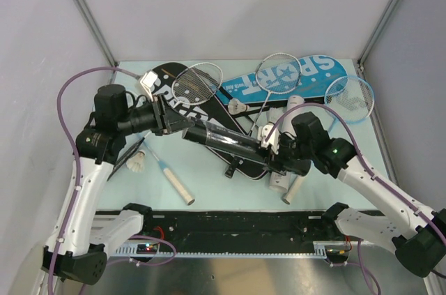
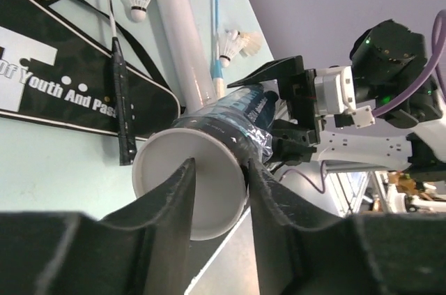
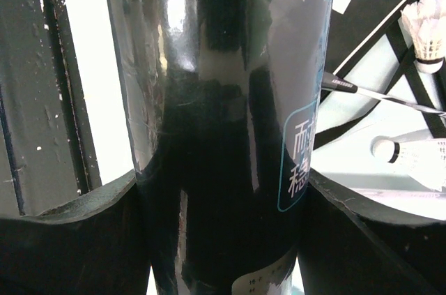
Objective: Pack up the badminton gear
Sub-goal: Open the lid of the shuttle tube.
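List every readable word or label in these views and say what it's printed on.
"SPORT": blue racket cover
"of Youth And Pass", cut off: black racket cover
"ck", cut off, beside Chinese characters: black tube
Print on racket shaft: too small to read.

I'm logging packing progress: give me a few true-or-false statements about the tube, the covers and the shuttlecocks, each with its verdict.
1. The right hand is clamped on the black tube. True.
2. The tube end facing the left hand has a white cap. True.
3. The blue SPORT cover lies against the arm bases. False: it lies at the far side of the table.
4. Every shuttlecock is packed away. False: a shuttlecock lies loose among the covers.
5. The left hand is fully shut. False: its fingers stand apart in front of the cap.
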Motion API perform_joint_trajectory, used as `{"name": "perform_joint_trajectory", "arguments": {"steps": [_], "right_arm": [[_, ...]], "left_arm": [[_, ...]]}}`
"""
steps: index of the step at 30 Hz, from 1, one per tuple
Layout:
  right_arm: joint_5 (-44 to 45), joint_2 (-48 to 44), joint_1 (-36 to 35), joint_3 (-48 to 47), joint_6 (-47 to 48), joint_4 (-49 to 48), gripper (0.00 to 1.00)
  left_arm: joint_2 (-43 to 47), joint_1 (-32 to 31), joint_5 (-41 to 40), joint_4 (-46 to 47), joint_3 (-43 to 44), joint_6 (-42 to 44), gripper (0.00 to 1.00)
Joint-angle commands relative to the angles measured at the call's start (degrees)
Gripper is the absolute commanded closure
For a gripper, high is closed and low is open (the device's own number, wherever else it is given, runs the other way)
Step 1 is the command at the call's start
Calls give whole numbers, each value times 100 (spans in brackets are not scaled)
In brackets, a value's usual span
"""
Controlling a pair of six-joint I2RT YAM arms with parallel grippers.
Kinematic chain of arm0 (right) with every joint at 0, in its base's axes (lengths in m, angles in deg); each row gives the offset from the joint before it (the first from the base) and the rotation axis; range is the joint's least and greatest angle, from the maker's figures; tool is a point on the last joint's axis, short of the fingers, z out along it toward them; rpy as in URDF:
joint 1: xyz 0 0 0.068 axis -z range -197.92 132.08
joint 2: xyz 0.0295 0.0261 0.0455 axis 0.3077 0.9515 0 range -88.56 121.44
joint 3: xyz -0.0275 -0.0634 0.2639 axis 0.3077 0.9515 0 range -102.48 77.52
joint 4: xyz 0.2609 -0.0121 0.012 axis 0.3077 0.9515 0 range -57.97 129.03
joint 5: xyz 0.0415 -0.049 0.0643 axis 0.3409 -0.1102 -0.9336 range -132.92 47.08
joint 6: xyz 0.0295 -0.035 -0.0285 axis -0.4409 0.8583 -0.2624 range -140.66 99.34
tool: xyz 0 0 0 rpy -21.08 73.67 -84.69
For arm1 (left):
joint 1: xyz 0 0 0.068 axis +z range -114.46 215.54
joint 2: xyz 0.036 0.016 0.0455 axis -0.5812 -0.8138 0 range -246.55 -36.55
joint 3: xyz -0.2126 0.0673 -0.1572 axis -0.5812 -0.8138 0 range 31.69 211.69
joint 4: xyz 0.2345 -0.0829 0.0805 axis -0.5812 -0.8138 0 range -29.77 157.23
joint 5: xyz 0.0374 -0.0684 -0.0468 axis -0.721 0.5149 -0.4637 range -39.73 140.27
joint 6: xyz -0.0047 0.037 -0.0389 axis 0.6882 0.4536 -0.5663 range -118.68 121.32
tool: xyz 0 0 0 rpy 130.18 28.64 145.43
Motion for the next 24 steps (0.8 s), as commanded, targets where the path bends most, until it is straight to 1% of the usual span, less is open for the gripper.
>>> {"name": "perform_joint_trajectory", "arguments": {"steps": [1, 3, 4, 5, 6, 9, 17, 24], "right_arm": [[-275, -63, -96, -89, 21, -562, 83], [-266, -51, -99, -89, 25, -535, 83], [-266, -43, -86, -85, 32, -503, 83], [-284, -30, -76, -83, 35, -482, 83], [-310, -28, -31, -82, 32, -468, 83], [-435, -53, 104, -88, 17, -466, 83], [-419, -292, 246, -59, 158, -395, 83], [-314, -395, 358, 66, 98, -363, 83]], "left_arm": [[107, -122, 415, 487, -246, -410, 65], [148, -125, 472, 595, -332, -520, 78], [158, -130, 497, 631, -339, -562, 89], [167, -128, 519, 658, -334, -626, 94], [181, -122, 556, 688, -314, -685, 97], [221, -118, 613, 804, -186, -982, 100], [264, 18, 553, 882, 71, -1814, 100], [310, 625, 646, 878, 208, -1997, 100]]}}
